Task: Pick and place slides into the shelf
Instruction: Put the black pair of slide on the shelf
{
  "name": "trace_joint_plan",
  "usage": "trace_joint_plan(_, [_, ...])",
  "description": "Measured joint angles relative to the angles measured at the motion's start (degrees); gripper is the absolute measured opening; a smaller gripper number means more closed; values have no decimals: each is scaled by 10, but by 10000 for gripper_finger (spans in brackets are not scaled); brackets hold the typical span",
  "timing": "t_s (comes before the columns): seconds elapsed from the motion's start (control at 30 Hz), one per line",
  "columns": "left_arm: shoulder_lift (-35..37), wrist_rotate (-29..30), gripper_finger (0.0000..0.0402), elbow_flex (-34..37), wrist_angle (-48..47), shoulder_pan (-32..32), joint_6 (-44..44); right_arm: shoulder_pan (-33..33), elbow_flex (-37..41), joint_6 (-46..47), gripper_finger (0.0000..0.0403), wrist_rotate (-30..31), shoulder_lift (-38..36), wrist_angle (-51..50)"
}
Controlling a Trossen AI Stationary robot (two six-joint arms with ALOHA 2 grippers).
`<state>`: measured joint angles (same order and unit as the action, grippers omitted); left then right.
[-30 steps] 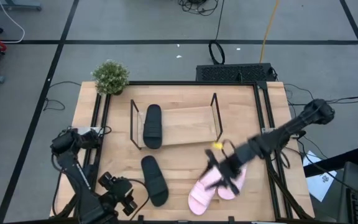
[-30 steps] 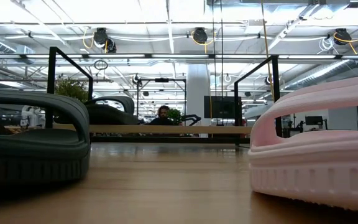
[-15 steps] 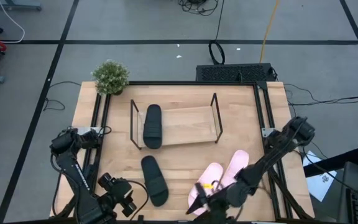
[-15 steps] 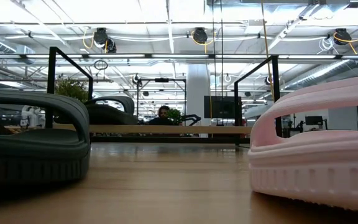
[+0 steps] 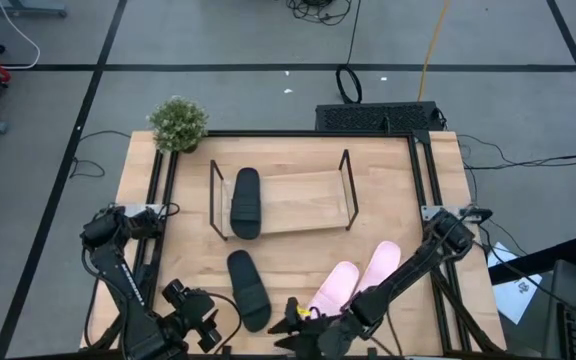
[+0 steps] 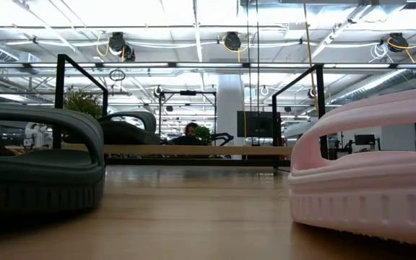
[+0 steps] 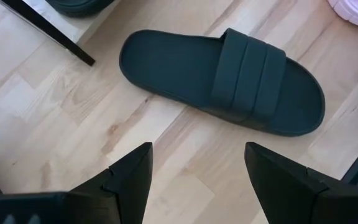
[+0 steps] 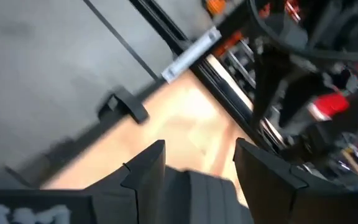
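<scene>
One black slide (image 5: 245, 203) lies on the wooden base at the left end of the wire shelf (image 5: 313, 195). The second black slide (image 5: 249, 290) lies flat on the table in front of the shelf; it also shows in the left wrist view (image 7: 229, 74) and the low view (image 6: 35, 170). The pink pair (image 5: 333, 288) (image 5: 379, 264) lies side by side to its right, the nearer pink slide (image 6: 367, 180) large in the low view. My left gripper (image 5: 208, 318) (image 7: 197, 152) is open, near the table's near edge, facing the black slide. My right gripper (image 5: 290, 328) (image 8: 199, 149) is open and empty at the near edge, left of the pink pair.
A potted plant (image 5: 178, 123) stands at the far left corner. Black frame rails (image 5: 158, 210) run along the table's left and right sides. The shelf's right part shows bare wood. A person (image 6: 190, 132) sits in the room far behind the table.
My right arm has swung from above the pink slides toward the table's near edge and leftward, and its gripper now hangs low beside the black slide's near end. The slides in the low view have kept still. My left arm has not moved.
</scene>
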<state>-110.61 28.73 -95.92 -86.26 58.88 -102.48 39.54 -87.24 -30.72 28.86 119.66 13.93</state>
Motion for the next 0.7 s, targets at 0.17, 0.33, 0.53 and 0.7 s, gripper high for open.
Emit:
trace_joint_plan(0.17, [0, 0, 250, 0, 0, 0, 0, -11, -5, -19, 183, 67, 21, -2])
trace_joint_plan(0.33, [0, 0, 250, 0, 0, 0, -3, -32, -5, 22, 183, 63, 24, -39])
trace_joint_plan(0.53, [0, -1, 250, 0, 5, 0, -15, -53, -5, 77, 183, -13, 24, -62])
trace_joint_plan(0.7, [0, -1, 250, 0, 11, 0, -16, -55, -5, 81, 183, -36, 42, -54])
